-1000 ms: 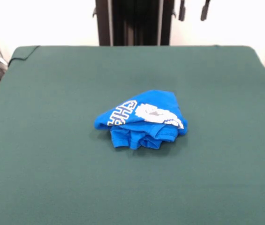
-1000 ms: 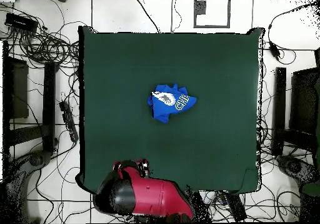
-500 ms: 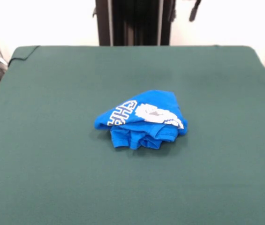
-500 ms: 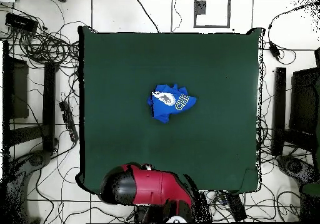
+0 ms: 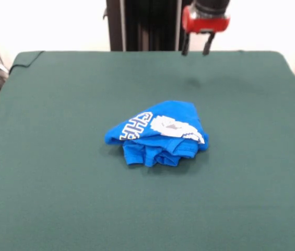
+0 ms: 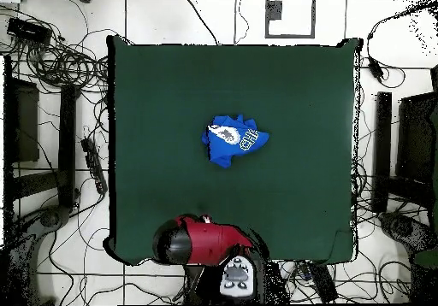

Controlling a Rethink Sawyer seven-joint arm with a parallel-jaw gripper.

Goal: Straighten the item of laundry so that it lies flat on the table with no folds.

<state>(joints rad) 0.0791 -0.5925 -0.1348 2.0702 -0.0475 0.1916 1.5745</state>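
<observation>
White tiled floor (image 6: 154, 16) with tangled black cables (image 6: 56, 59), dark equipment racks (image 6: 21, 123) at both sides.

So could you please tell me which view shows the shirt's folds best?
The front view: the shirt shows as a bunched heap with folds along its near edge. The overhead view shows only its small crumpled outline.

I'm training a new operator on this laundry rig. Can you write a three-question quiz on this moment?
1. True or false: the gripper is touching the blue T-shirt.
2. How does the T-shirt lie? A) spread flat B) crumpled in a heap C) hanging off the table
3. Fill in: the gripper's jaws are ____.

Key: 1 false, it hangs above the table's far edge; 2 B; 3 open, with nothing between them.
</observation>
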